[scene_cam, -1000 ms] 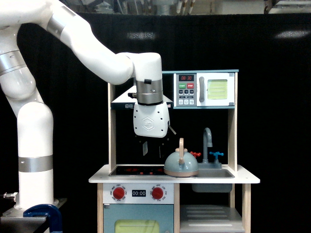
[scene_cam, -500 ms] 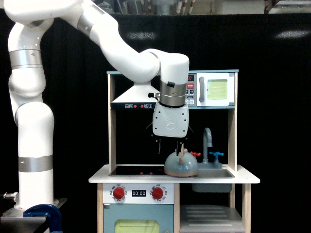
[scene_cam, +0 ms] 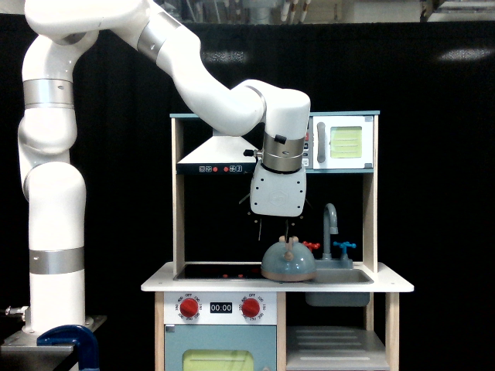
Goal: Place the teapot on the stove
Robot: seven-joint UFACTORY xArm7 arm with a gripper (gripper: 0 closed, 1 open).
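White and jointed, the big xArm7 robot arm (scene_cam: 54, 193) is rising from the exterior view's left and arching over a wooden toy kitchen with a pale countertop (scene_cam: 387, 284). Its gripper (scene_cam: 282, 226) is hanging directly above the small dome-shaped blue-grey teapot (scene_cam: 288, 263), its dark fingers still above the upright light wooden handle. The jaws are apart, not yet pinching that handle; the fingers are thin and dark against the black backdrop.

The flat black stove panel (scene_cam: 213, 272), dotted with red burner marks, is lying at the exterior view's left of the counter, above two red knobs and a timer display. The teapot is sitting at the stove's right edge, just beside the grey sink basin (scene_cam: 340, 277) and faucet (scene_cam: 331, 224), not squarely on the burners. By my reading, the approach is still under way; grasping, lifting, carrying towards the burners and setting down are all left.

The teapot is standing upright on its tan base rim, looking smooth and light.
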